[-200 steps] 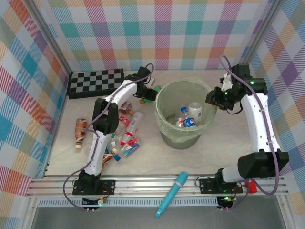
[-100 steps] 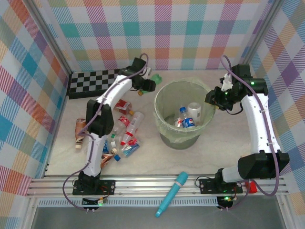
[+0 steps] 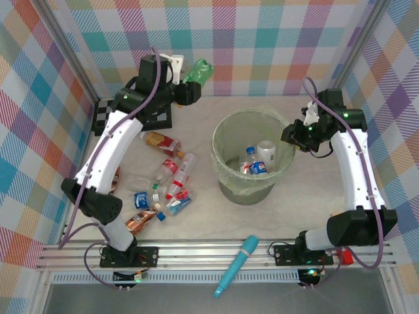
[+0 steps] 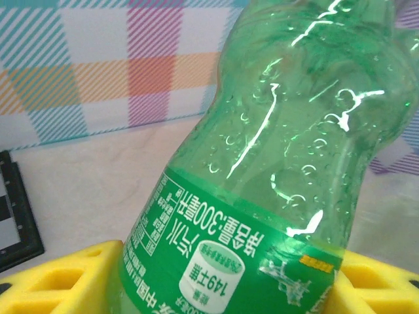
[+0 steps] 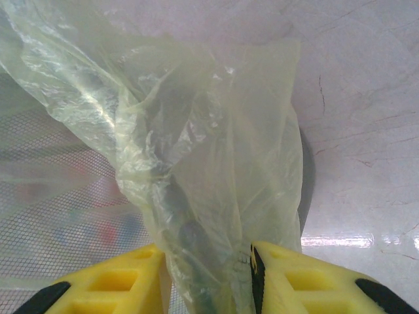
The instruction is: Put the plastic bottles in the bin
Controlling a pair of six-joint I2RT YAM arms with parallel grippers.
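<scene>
The left hand (image 3: pixel 188 86), held high on a steeply angled arm near the checked back wall, pinches the upper body of a translucent green plastic bottle (image 4: pixel 281 150) between its yellow foam pads (image 4: pixel 59 281). The bottle's glossy, dimpled shell carries a green printed label. The right hand (image 3: pixel 292 135) comes in from the side. It nips a crinkled fold of thin clear bag liner (image 5: pixel 196 163) at the rim of the round pale-green translucent bin (image 3: pixel 226 180). A few small clear bottles (image 3: pixel 256 161) lie inside the bin. More clear labelled bottles (image 3: pixel 171 186) lie scattered on the pale bench (image 3: pixel 294 209) to its left.
</scene>
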